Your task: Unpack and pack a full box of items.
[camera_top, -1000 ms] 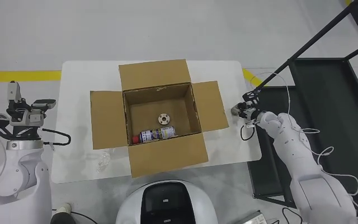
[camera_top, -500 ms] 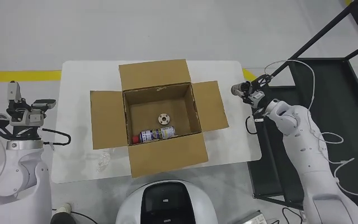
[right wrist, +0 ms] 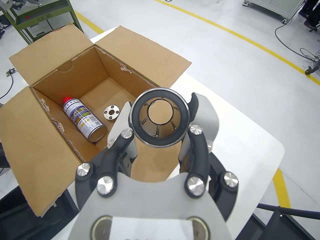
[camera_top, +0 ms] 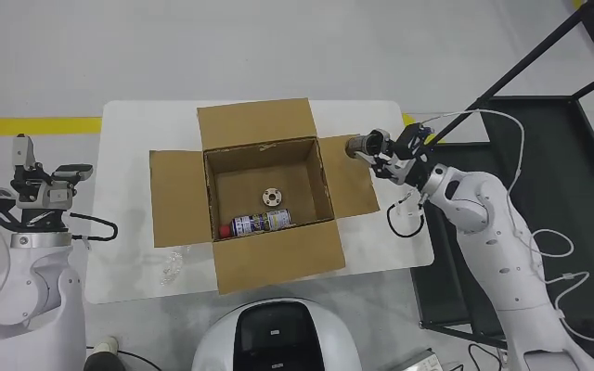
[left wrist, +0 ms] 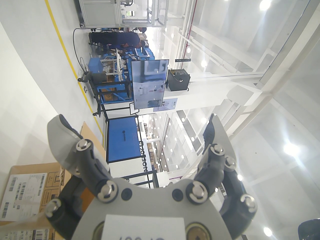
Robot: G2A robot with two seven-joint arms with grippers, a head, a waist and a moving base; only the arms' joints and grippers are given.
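Right wrist view: the right gripper (right wrist: 160, 106) has its fingers clamped on a metal sleeve (right wrist: 160, 139) above the box (right wrist: 50, 136) side flap. Packing seems to be in hand. Next, carry it over the cavity and lower it beside the spray can (right wrist: 82, 119). The left gripper (left wrist: 136, 126) has its fingers gaping, empty.

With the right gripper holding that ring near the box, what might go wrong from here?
1. The ring hangs in the right gripper over the flap, not the opening. Released here, it would likely land on the flap and might roll off the table.
2. The ring is round and smooth, so it may slip in the grip.
3. Dropped into the box, it could strike the can or the disc.
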